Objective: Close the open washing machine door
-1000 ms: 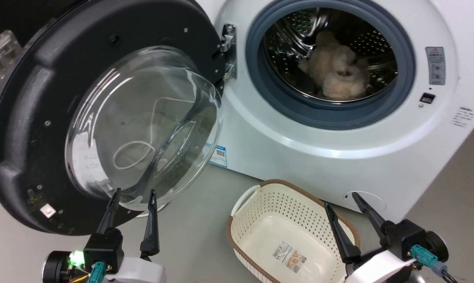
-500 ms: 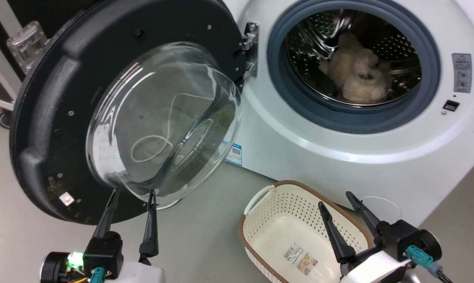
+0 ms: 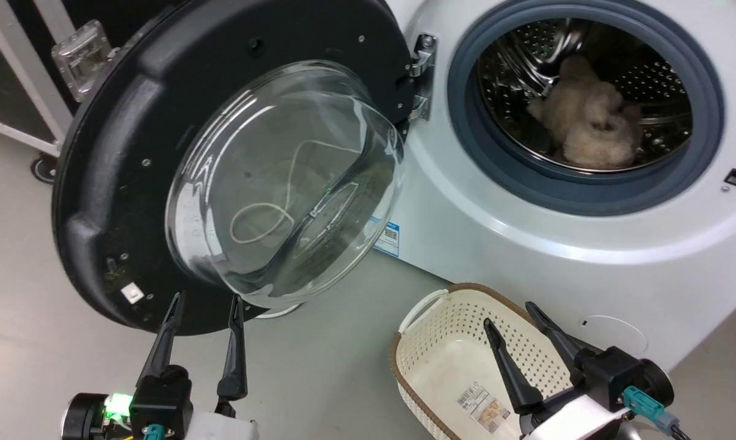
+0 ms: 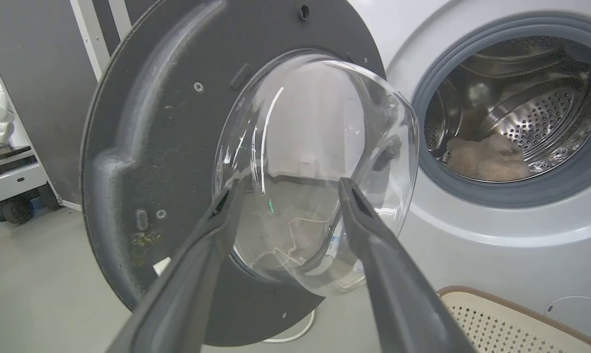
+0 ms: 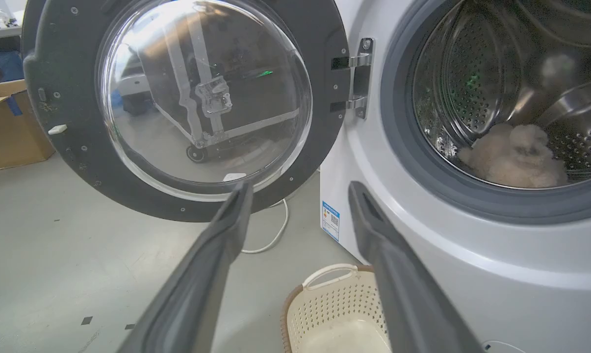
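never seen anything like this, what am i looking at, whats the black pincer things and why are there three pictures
This is a wheeled robot with two arms, facing a white washing machine. The dark pincers are its grippers: the left gripper and the right gripper, both open, holding nothing. The head view comes from a camera on its head, looking down. The other two come from a camera on each wrist, looking along that gripper's fingers, which rise from the bottom edge. The big black disc with the glass bowl is the washing machine door, swung wide open. In the drum lies a beige fluffy item. On the grey floor stands a cream basket, empty but for a label.
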Robot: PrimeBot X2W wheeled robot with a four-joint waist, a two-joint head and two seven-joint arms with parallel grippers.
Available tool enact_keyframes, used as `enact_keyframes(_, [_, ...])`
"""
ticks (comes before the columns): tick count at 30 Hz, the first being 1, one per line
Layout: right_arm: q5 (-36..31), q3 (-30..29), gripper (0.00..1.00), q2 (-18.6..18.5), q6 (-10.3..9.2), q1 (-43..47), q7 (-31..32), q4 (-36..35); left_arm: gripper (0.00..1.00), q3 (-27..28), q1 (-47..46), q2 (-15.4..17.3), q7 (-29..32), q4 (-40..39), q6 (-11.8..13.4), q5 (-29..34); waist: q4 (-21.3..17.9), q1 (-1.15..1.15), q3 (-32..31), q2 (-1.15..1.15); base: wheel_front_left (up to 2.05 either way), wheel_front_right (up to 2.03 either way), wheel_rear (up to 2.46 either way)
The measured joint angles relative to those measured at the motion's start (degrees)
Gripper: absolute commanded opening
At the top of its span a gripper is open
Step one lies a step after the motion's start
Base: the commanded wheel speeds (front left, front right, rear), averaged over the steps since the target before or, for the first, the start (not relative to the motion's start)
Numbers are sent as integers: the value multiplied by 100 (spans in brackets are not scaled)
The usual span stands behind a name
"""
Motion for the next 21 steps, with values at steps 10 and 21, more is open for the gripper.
enact_keyframes(10, [96, 112, 100, -44, 0, -10, -126, 36, 0, -153, 27, 68, -113, 0, 2, -8, 239, 0, 2, 0, 0, 0, 0])
enact_keyframes(21, [107, 114, 100, -84, 1, 36, -252, -18, 0, 275, -261, 196, -247, -794, -238, -427, 518, 0, 67, 0, 0, 0, 0])
